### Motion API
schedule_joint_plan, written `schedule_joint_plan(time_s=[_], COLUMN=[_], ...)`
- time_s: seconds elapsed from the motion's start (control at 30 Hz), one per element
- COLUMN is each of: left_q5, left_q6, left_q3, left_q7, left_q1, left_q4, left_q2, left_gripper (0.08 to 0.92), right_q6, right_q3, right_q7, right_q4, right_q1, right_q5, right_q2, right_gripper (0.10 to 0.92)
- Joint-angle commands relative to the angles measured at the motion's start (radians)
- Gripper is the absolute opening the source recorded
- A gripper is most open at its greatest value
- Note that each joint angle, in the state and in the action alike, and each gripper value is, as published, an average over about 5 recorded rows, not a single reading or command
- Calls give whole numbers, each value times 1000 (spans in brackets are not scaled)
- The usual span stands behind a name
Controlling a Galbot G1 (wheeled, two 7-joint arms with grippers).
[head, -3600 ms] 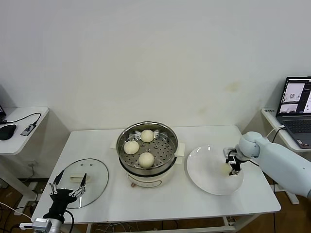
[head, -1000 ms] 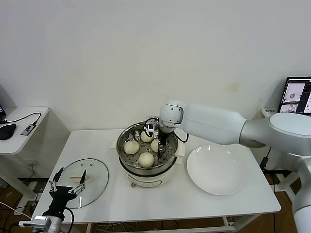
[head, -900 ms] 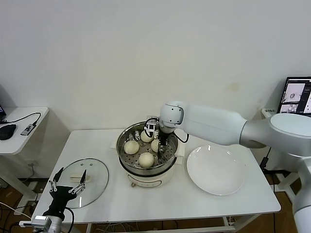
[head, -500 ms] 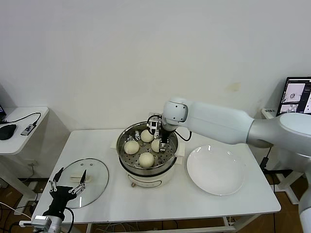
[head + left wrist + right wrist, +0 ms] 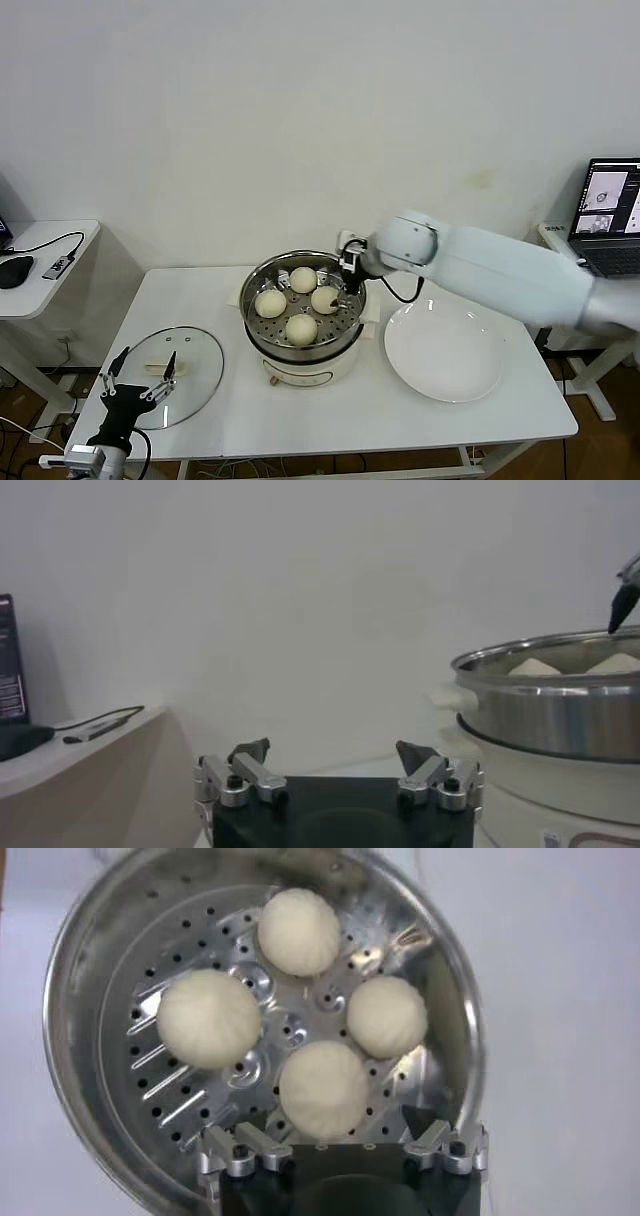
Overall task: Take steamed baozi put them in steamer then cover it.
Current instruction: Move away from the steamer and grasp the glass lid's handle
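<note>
Now the right gripper (image 5: pixel 350 266) hangs empty with its jaws spread wide, just above the right rim of the steamer (image 5: pixel 258 338); that height lets the arm travel without brushing anything inside. Directly below it, on the perforated tray, sit all four steamed baozi (image 5: pixel 323 1086), smooth cream-white rounds spaced slightly apart in a loose diamond, none touching another, so loading looks finished. Just to the gripper's right lies the white plate (image 5: pixel 443 350), bare. Well off to its left, beyond the pot, the cover (image 5: pixel 197 357) lies flat on the table, clear glass with a metal rim and pale handle, and the left gripper (image 5: pixel 142 380) waits open by its near left side, pointing level well above the table, not yet placed to lift it.
</note>
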Motion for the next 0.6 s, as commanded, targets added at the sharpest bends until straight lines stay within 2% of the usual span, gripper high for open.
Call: schedule_joint_plan(time_s=[0.03,0.27,0.43,0.6], left_q5=[1,1,52,285], left_q6=[4,20,36,55], left_q3=[0,10,37,58], left_q7=[-9,-35,-78,-175], left_q1=[1,0,-5,-19], left_q4=[-1,-6,-6,17], left_q2=[-1,-12,-21,-35], left_gripper=[823,823,823,823], right_q6=[376,609,722,770], right_q3=[514,1023,1338,1583], right_q7=[354,354,291,217], right_q4=[217,244,254,285], right_q1=[-554,-1076,-1338,-1532], right_q5=[-81,-348,-478,-549], right_q2=[-206,-128,43,257], right_gripper=[823,823,823,823])
